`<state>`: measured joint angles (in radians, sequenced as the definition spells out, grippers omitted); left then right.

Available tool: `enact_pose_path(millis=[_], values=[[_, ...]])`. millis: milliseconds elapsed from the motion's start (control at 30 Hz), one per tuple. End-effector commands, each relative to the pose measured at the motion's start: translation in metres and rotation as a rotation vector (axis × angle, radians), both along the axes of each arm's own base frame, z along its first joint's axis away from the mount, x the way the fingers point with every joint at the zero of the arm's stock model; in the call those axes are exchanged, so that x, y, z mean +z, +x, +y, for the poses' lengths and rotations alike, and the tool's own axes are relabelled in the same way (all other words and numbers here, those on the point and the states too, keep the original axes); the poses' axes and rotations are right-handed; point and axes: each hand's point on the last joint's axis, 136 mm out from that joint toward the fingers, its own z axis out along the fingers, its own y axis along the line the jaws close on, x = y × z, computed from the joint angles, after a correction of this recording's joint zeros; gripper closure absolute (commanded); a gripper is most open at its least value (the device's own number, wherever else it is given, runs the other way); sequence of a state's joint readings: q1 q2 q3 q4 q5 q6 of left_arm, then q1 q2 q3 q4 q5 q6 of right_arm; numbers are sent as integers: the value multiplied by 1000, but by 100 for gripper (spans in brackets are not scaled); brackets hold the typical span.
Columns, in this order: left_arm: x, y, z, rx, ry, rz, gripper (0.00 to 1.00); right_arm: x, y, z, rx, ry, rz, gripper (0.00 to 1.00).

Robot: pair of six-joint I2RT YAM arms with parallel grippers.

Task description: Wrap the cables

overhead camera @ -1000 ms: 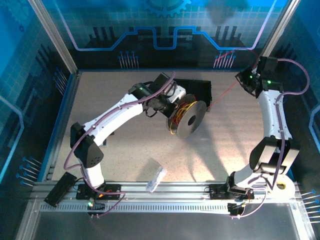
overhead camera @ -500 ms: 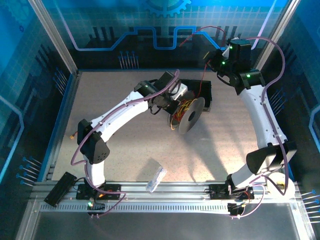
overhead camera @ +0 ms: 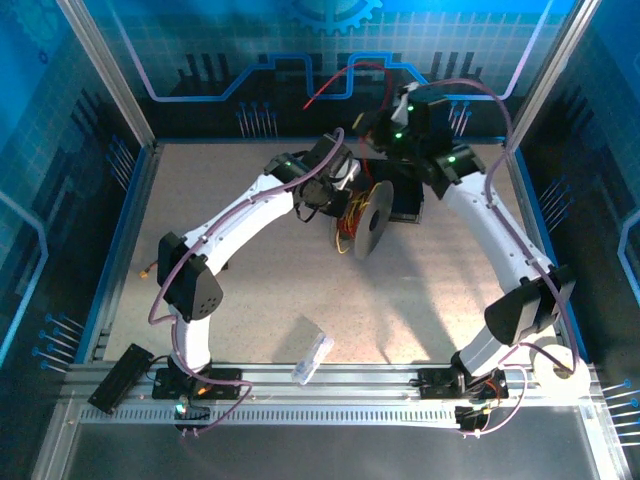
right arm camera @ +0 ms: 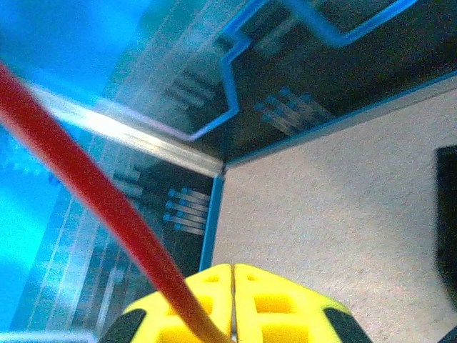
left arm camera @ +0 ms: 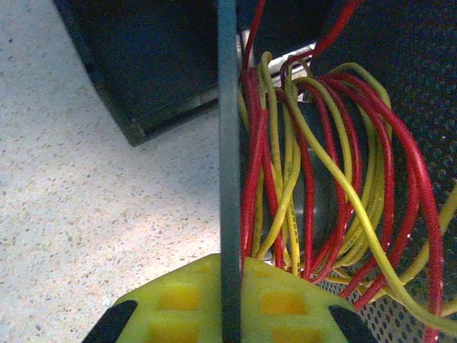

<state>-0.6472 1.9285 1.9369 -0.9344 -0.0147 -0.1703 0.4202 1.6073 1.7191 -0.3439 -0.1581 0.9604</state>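
Top external view: the left gripper holds the spool on edge over the table's far middle, just beside a black box. Left wrist view has its fingers clamped on the spool's flange, with red and yellow cables coiled round the hub. The right gripper is pinched together on a loose red cable, raised near the far edge. Winding looks underway. Next, that strand needs carrying round the hub under tension.
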Motion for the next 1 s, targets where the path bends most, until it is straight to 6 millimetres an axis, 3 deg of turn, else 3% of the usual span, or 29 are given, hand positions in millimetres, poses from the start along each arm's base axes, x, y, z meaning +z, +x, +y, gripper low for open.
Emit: enact_pose_path(millis=[0,133,367,600,767,967], values=[[-6,1,9,77,-30,71,100,62,-24,10,47,97,-210,100],[0,10,22,180,-90,80,100,50,-32,17,91,149,-237,100],[12,31,61,442,-270,119,100,49,-70,52,209,196,-303,100],[30,33,92,643,-397,159,100,33,-100,85,284,191,-301,100],[46,31,91,645,-441,159,100,10,-103,106,320,167,-262,100],[47,30,103,685,-436,151,100,-6,-106,109,325,152,-230,100]])
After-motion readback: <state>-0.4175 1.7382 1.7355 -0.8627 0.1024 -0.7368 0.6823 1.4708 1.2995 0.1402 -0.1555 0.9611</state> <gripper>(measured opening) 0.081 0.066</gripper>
